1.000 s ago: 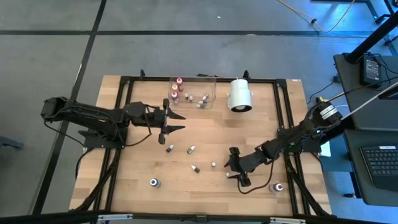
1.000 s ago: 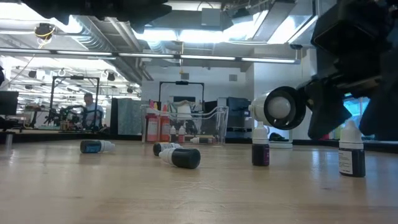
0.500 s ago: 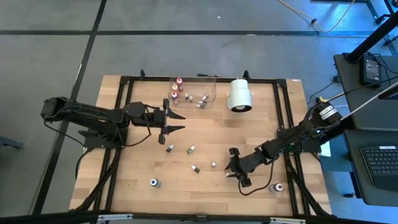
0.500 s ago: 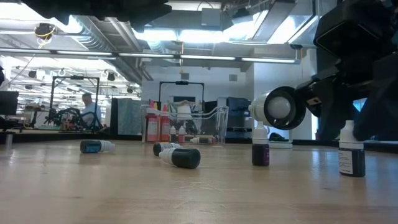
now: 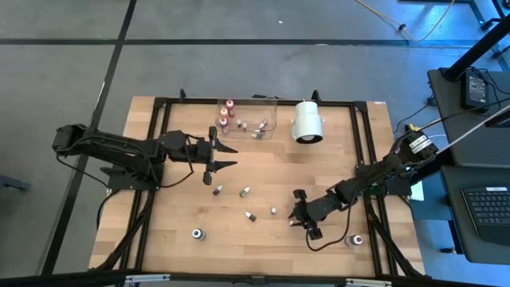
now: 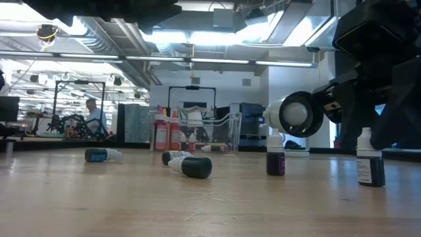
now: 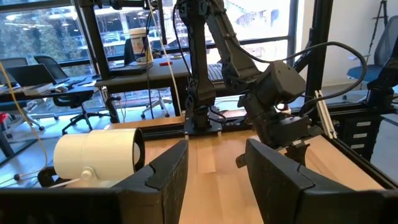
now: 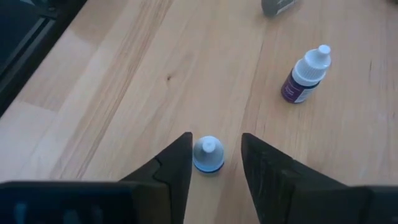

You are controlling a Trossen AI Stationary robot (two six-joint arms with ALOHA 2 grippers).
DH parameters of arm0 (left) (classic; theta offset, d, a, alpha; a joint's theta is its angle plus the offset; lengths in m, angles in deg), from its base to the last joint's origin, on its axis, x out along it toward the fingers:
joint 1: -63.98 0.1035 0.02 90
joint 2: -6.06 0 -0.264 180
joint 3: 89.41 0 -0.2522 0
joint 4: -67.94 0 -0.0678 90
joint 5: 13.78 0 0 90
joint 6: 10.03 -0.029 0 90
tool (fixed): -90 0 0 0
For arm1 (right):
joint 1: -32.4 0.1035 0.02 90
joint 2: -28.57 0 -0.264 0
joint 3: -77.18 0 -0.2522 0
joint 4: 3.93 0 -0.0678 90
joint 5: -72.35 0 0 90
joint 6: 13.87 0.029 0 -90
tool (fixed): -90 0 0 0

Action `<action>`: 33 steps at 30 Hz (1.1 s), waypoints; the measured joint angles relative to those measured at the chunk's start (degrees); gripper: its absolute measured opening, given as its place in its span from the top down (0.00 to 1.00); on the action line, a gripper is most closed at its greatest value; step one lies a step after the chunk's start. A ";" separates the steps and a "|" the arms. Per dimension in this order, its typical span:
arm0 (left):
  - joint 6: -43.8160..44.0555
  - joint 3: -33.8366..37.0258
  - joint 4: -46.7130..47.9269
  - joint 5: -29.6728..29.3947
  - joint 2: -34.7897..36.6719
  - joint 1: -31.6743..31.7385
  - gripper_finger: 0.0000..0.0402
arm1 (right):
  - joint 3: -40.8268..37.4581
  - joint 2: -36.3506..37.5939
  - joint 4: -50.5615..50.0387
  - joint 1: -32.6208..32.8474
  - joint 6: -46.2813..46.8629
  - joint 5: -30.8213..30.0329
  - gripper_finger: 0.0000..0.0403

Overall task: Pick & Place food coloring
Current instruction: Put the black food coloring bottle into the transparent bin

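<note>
A small food coloring bottle with a pale cap stands upright on the table near the front right. My right gripper slants down over it, open, with one finger on each side of the bottle; one finger is almost against it and a gap shows at the other. In the low view the bottle stands between the dark fingers. My left gripper hangs open and level above the table's left middle, holding nothing. A purple bottle stands a little beyond.
Loose bottles lie or stand on the wood. At the far edge a clear tray holds several red- and pink-topped bottles. A big white cylinder lies beside it.
My right gripper has drawn its fingers in from wide open until they stand close on both sides of the pale-capped bottle, while staying in place. The bottle remains upright on the table.
</note>
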 joint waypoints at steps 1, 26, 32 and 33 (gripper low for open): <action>0.00 0.00 0.05 0.00 0.00 0.00 0.61 | 0.00 0.00 0.00 0.00 0.00 0.00 0.67; -0.23 0.00 1.30 -0.14 -0.02 0.01 0.61 | 20.79 8.84 -18.35 -26.05 -22.83 -0.01 0.86; -1.46 0.00 1.31 -0.24 -0.02 0.00 0.61 | 29.96 6.09 -18.82 -39.94 -29.97 3.09 0.86; -1.46 0.00 1.27 -0.24 -0.02 0.00 0.61 | 30.63 5.34 -18.74 -42.19 -30.20 4.26 0.86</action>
